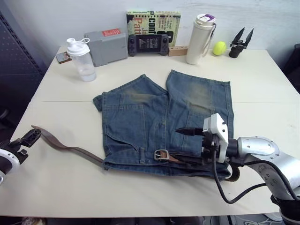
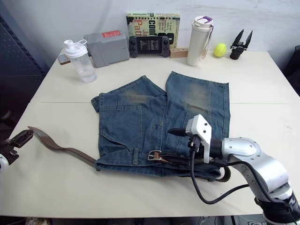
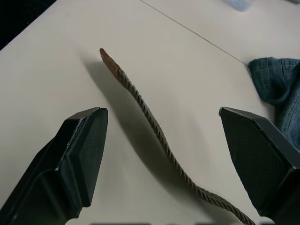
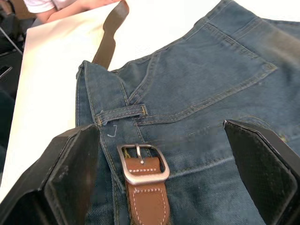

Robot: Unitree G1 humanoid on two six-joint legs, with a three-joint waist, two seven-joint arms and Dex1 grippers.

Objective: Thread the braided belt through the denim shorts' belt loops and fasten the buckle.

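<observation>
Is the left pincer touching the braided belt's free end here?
Apart. The left wrist view shows the braided belt lying on the table between the open left pincer fingers, untouched.

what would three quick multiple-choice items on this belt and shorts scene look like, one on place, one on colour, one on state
1. Where does the braided belt's free end lie?
A. on the table, on the robot's left of the denim shorts
B. on the pocket
C. behind the bottles

2. What colour is the ball?
A. red
B. yellow-green
C. blue

3. How is the right gripper?
A. shut on the buckle
B. shut on a loop
C. open

Key: 1 A, the strap trails over bare table towards the left gripper. 2 B, it is yellow-green by the tall white bottle. 3 C, its fingers stand wide apart either side of the buckle.
</observation>
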